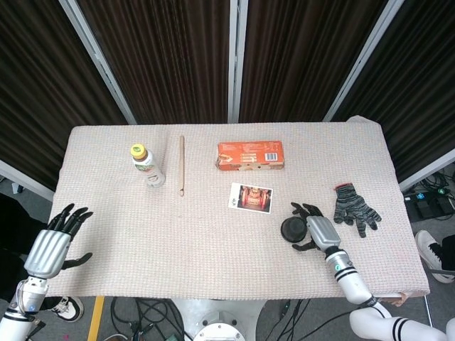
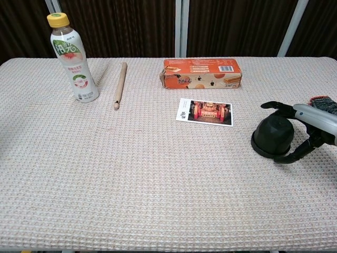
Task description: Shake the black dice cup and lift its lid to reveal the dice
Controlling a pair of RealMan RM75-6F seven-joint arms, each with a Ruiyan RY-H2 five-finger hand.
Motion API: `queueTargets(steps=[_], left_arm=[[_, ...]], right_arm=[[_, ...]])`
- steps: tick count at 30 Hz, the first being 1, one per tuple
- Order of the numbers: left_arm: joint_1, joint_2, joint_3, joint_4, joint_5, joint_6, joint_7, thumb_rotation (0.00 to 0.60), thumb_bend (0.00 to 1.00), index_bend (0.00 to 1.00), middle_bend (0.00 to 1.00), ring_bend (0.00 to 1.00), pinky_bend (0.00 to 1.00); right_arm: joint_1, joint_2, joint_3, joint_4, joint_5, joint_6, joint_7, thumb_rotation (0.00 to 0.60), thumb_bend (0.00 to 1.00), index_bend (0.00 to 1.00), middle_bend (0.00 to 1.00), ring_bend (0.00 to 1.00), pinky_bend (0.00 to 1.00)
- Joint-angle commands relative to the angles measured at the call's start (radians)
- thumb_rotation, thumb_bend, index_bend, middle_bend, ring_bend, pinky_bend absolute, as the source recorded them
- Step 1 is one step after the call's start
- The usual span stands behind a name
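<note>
right now the cup (image 1: 292, 228) (image 2: 272, 135) sits lid-on near the right front of the bench (image 1: 213, 241) (image 2: 131, 184), just below-right of the photo card (image 1: 252, 197) (image 2: 205, 112). right robot hand (image 1: 317, 231) (image 2: 310, 126) is beside the cup on its right, fingers (image 2: 275, 105) curved round the back and thumb round the front; fingers spread, looks like touching or nearly touching the cup, can't tell if it actually grips. cup not lifted, flat on the cloth. left robot hand (image 1: 51, 245) hangs off the bench's left front edge, fingers apart, holding nothing; only in head view. glove (image 1: 356, 207) (image 2: 323, 102) lies just right of the right hand. orange box (image 1: 250, 155) (image 2: 201, 73) at back centre, above the card. bottle (image 1: 147, 165) (image 2: 72, 57) upright at back left, wooden stick (image 1: 181, 166) (image 2: 120, 84) lying just right of it, apart from it.
</note>
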Motion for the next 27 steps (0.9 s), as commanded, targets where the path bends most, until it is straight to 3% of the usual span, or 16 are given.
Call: queueTargets(steps=[1, 22, 27], left_arm=[[0.000, 0.000, 0.000, -0.001, 0.001, 0.000, 0.002, 0.600, 0.12, 0.15, 0.12, 0.00, 0.19], [0.001, 0.002, 0.001, -0.014, -0.015, -0.016, 0.030, 0.600, 0.12, 0.15, 0.12, 0.00, 0.19], [0.001, 0.005, -0.002, -0.022, -0.023, -0.020, 0.042, 0.600, 0.12, 0.15, 0.12, 0.00, 0.19]], right_arm=[[0.001, -0.004, -0.002, 0.004, -0.003, 0.002, 0.003, 0.600, 0.02, 0.00, 0.21, 0.00, 0.00], [0.001, -0.008, -0.007, 0.012, 0.007, 0.008, 0.005, 0.600, 0.05, 0.00, 0.25, 0.00, 0.00], [-0.002, -0.016, -0.007, 0.020, -0.001, 0.024, 0.011, 0.600, 0.07, 0.00, 0.29, 0.00, 0.00]])
